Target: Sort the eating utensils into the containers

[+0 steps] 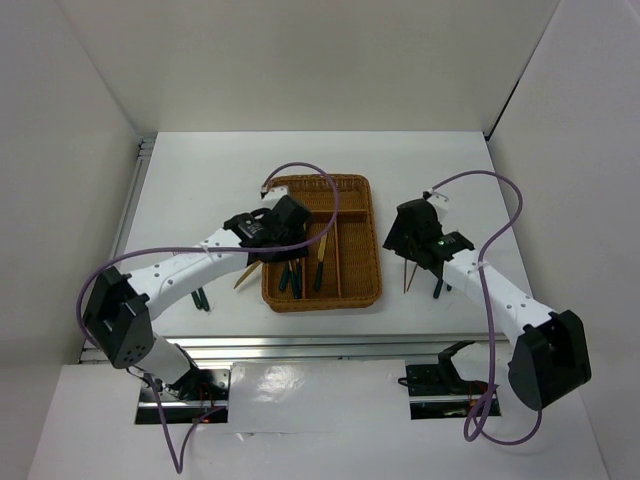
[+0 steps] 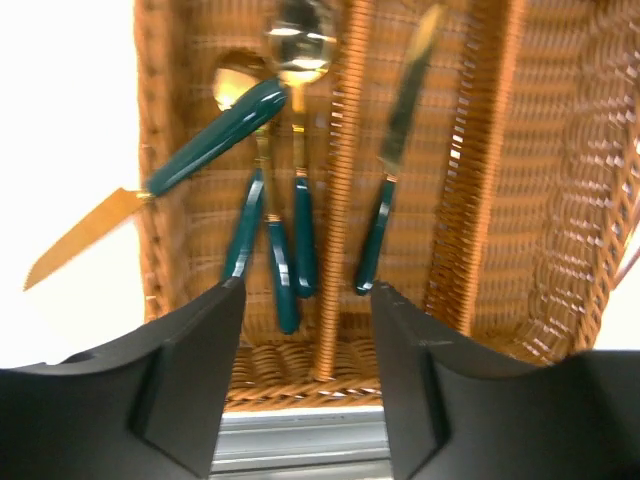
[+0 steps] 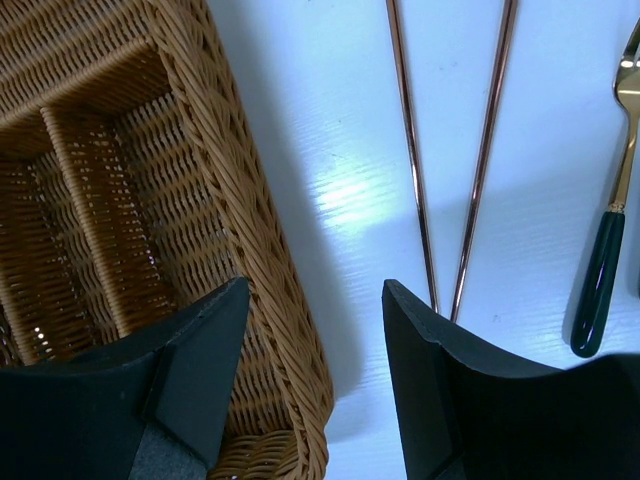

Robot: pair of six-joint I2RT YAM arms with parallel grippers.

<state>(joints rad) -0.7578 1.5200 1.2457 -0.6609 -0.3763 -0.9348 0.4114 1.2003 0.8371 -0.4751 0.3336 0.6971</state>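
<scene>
**Left pincer** (image 2: pixel 308 290): jaws apart with nothing between them, poised over the near end of the left slot of the tray (image 2: pixel 560 200). Below it lie three dark handles, two of them showing spoon heads (image 2: pixel 300 45). One knife (image 2: pixel 377 235) rests in the next slot. A second knife (image 2: pixel 215 140) lies askew across the left rim, its blade out over the table (image 1: pixel 200 200).

**Right pincer** (image 3: pixel 315 290): jaws apart and empty, above bare table between the tray's right wall and two chopsticks (image 3: pixel 412 150). One fork (image 3: pixel 605 250) lies just right of them.

Two further handles lie left of the tray; their kind cannot be told.

**Step judged in hand:** placing cutlery into the tray.

**Next move:** lower the left pincer and pinch the askew knife. The askew knife probably needs reseating.
</scene>
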